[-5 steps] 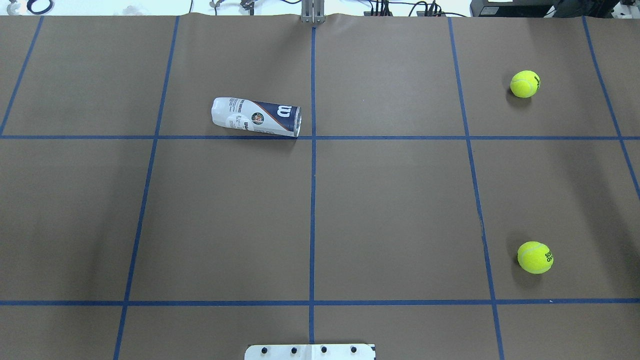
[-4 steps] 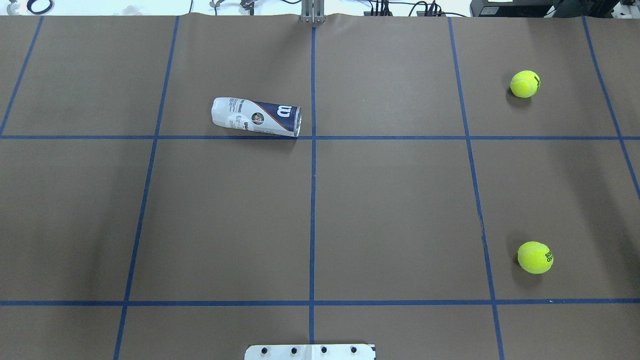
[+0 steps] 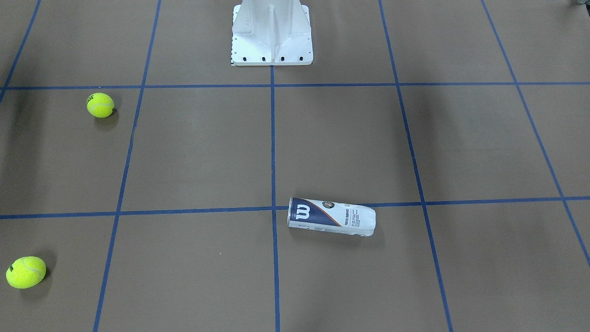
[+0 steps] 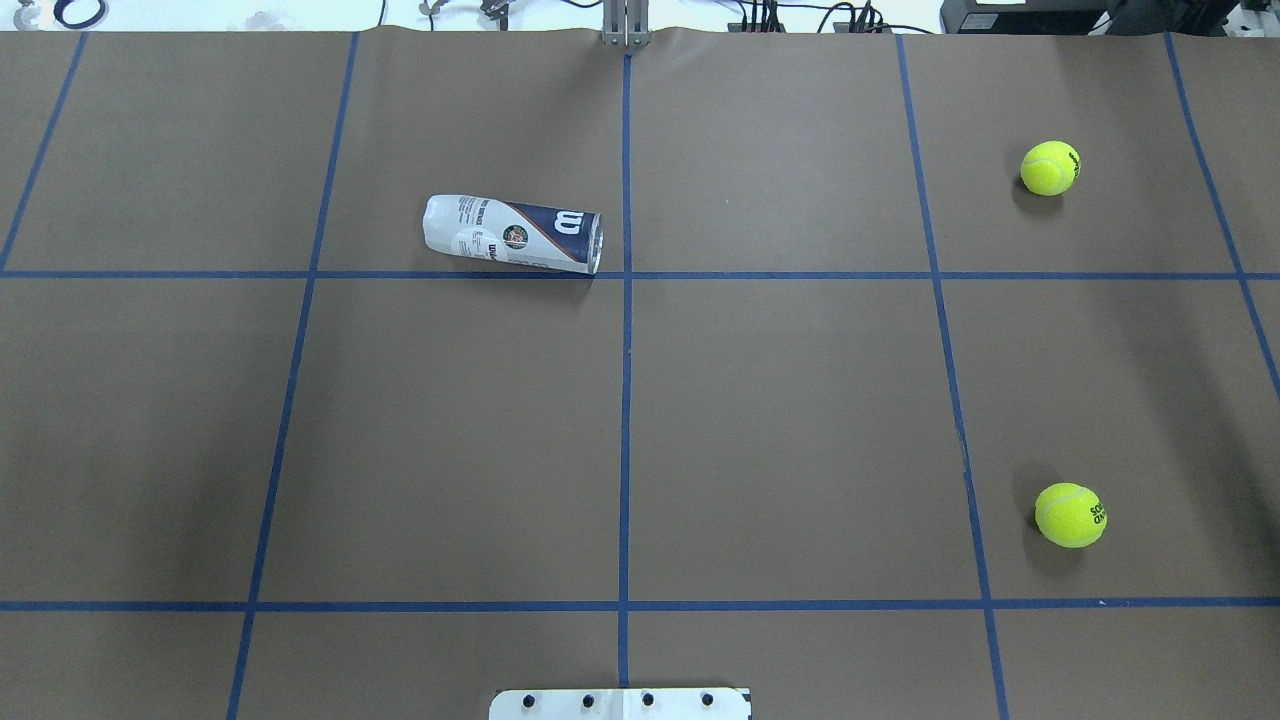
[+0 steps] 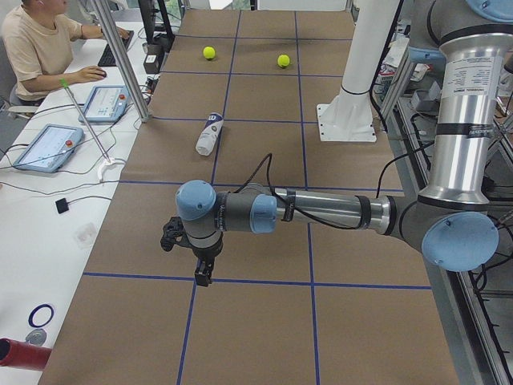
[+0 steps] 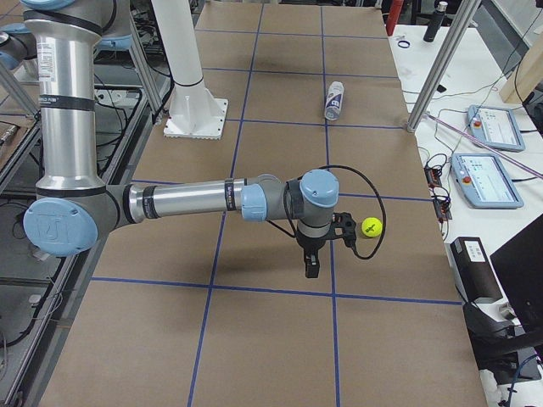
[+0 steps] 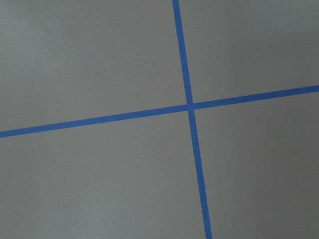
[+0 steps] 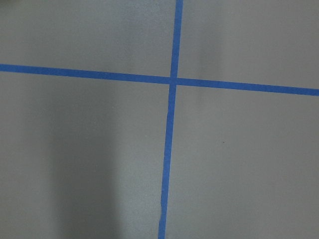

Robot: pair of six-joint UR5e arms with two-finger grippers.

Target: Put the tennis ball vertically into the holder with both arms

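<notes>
The holder lies on its side left of the centre tape line, with its open navy end toward that line; it also shows as the holder in the front-facing view. One tennis ball rests at the far right, another tennis ball nearer on the right. My left gripper hangs above the table at its left end, far from the holder. My right gripper hovers over bare table at the right end. I cannot tell whether either is open or shut. Both wrist views show only paper and tape.
Brown paper with a blue tape grid covers the table. The white base plate sits at the near middle edge. A person sits at a side desk with tablets; a metal post stands at the far edge.
</notes>
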